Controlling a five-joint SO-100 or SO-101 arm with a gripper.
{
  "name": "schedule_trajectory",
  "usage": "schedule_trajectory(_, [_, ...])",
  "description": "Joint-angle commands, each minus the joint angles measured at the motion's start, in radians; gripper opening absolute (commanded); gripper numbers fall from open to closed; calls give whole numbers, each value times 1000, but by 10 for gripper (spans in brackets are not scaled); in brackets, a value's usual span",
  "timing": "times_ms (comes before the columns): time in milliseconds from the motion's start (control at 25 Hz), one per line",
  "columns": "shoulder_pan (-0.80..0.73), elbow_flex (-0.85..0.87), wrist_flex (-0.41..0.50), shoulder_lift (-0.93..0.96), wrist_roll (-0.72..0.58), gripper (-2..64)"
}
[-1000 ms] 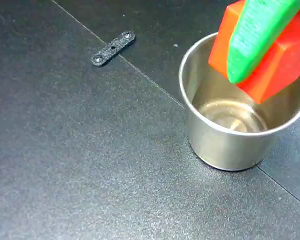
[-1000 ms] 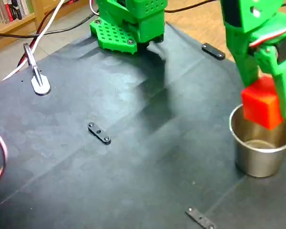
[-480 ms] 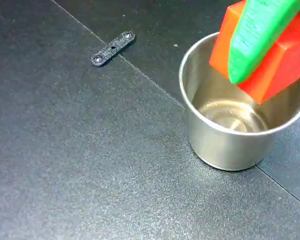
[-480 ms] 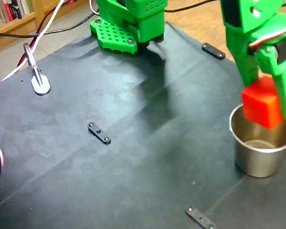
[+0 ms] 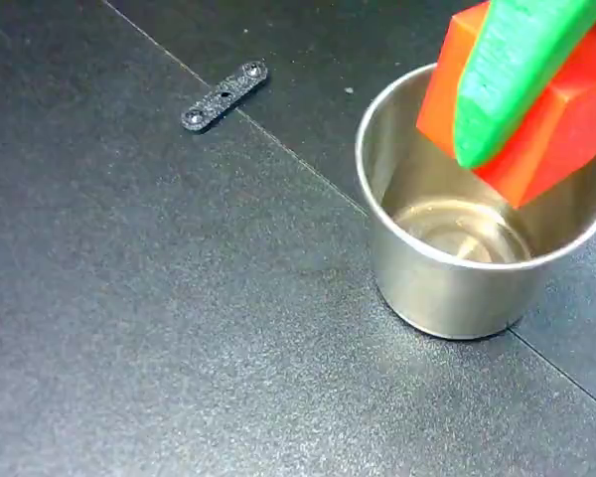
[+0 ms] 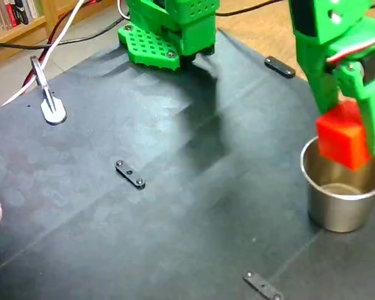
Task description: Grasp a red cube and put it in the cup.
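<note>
- The red cube (image 6: 342, 140) is hanging tilted, one corner pointing down, just above the cup's mouth and not yet inside.
- The cup (image 6: 337, 206) is standing upright on the dark counter (image 6: 175, 212), holding nothing.
- The green gripper (image 6: 350, 134) is reaching down from above, clamping the cube between its fingers (image 5: 507, 79).
- A small black strip (image 5: 224, 95) is lying well apart from the cup.

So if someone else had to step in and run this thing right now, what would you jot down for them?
Gripper: shut on the red cube, green fingers clamped on it.
Red cube: held in the air over the mouth of the cup, its lower corner at about rim level.
Cup: upright on the black table, nothing inside.
Done: cube picked up and carried over the cup.
Left: open the gripper to drop it in, then pull away.
</note>
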Motion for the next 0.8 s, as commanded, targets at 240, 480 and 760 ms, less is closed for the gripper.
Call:
schedule_trajectory(240, [34,-6,-5,5,2,192])
schedule_trajectory(480, [32,-6,2,5,-12,199])
schedule_trajectory(760, [32,-6,9,-3,-14,213])
